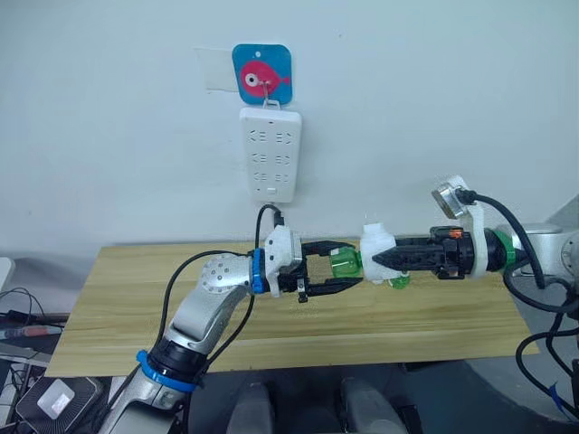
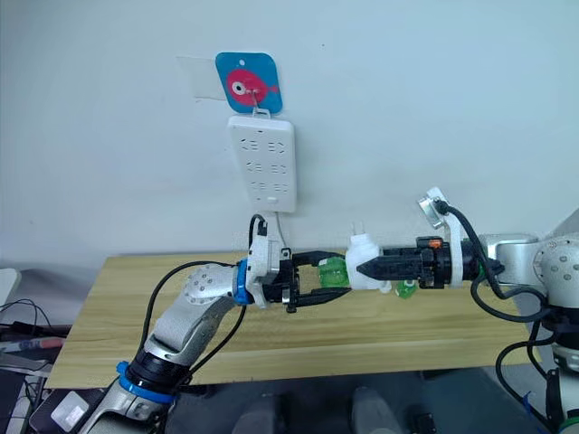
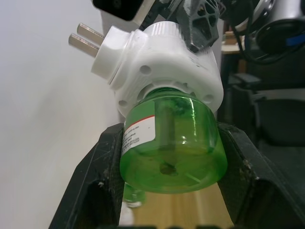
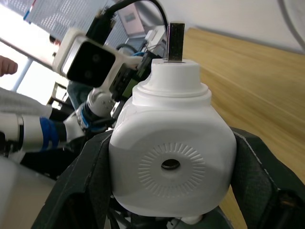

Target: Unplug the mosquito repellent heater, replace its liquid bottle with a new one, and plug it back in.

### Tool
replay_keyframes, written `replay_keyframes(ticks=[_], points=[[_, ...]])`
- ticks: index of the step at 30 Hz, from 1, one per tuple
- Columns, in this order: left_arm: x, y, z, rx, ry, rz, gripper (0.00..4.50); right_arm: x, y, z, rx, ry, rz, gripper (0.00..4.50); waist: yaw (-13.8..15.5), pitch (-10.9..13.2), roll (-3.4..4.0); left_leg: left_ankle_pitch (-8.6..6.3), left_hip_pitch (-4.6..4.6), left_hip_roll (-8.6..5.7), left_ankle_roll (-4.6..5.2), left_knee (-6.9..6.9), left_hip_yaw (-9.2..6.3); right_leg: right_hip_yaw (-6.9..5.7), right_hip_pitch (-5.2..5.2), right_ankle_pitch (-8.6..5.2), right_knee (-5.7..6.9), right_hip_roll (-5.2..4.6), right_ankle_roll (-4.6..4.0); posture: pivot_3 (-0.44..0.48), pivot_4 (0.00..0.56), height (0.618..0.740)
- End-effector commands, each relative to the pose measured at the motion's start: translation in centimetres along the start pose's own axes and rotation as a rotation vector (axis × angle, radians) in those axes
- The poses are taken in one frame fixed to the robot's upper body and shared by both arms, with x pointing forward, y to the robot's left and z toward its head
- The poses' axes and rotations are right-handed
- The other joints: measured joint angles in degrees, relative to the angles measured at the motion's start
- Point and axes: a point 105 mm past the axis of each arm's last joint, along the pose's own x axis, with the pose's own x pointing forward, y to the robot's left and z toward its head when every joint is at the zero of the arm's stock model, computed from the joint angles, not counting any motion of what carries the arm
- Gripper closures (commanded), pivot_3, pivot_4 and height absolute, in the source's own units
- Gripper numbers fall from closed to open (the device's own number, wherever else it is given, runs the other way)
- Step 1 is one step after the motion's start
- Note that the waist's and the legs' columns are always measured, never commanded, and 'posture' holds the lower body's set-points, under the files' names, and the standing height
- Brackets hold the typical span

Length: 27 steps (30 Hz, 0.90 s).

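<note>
Now, head view: right gripper [image 1: 380, 259] holds the mosquito repellent heater [image 1: 374, 246] between its fingers | left wrist view: left gripper [image 3: 167, 167] squeezes the green bottle [image 3: 172, 150] | right wrist view: heater looks light, smooth, slippery; hold its round sides.

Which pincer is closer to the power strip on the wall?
Left. The left pincer sits almost below the power strip, around the green bottle. The right pincer holds the heater farther right.
</note>
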Motion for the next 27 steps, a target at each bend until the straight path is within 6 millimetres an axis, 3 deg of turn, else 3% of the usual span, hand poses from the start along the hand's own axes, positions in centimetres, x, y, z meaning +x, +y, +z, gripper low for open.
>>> replay_keyframes(ticks=[1, 6, 14, 26, 27], points=[[0.6, -1.2, 1.7, -0.008, -0.038, -0.092, 2.24, 0.2, 1.2, -0.5, -0.05, 0.058, 0.072, 1.54, 0.04, 0.02, 0.0, 0.0, -0.01, 0.0, 0.0, -0.01, -0.01, -0.01, 0.0, 0.0, -0.01, 0.0, 0.0, -0.092, 0.162, 0.74], [0.8, -1.6, 2.0, 0.017, -0.02, -0.135, 2.24, 0.1, 1.4, -1.2, -0.043, 0.12, 0.104, 1.54, 0.09, 0.04, -0.02, 0.0, -0.01, 0.0, 0.0, 0.0, 0.0, -0.01, 0.01, 0.0, -0.03, 0.0, -0.01, -0.095, 0.163, 0.74], [1.5, 0.3, 2.4, 0.042, -0.054, -0.015, 2.24, 1.1, 0.9, -0.9, -0.057, 0.08, 0.08, 1.54, 0.09, 0.08, -0.07, 0.0, -0.01, 0.0, 0.0, 0.0, -0.01, 0.0, 0.01, 0.0, -0.04, -0.01, -0.01, -0.094, 0.163, 0.74], [1.4, -0.2, 2.1, 0.045, -0.04, -0.039, 2.24, 1.1, 1.1, -0.9, -0.024, 0.074, 0.078, 1.54, 0.1, 0.12, -0.08, 0.0, -0.01, 0.0, 0.0, -0.01, 0.0, 0.0, 0.02, 0.0, -0.05, -0.01, -0.01, -0.093, 0.164, 0.74], [1.4, -0.2, 2.1, 0.042, -0.04, -0.036, 2.24, 1.1, 1.2, -0.9, -0.018, 0.076, 0.082, 1.19, 0.1, 0.12, -0.08, 0.0, -0.01, 0.0, 0.0, -0.01, 0.0, 0.0, 0.02, 0.0, -0.05, -0.01, -0.01, -0.093, 0.164, 0.74]])
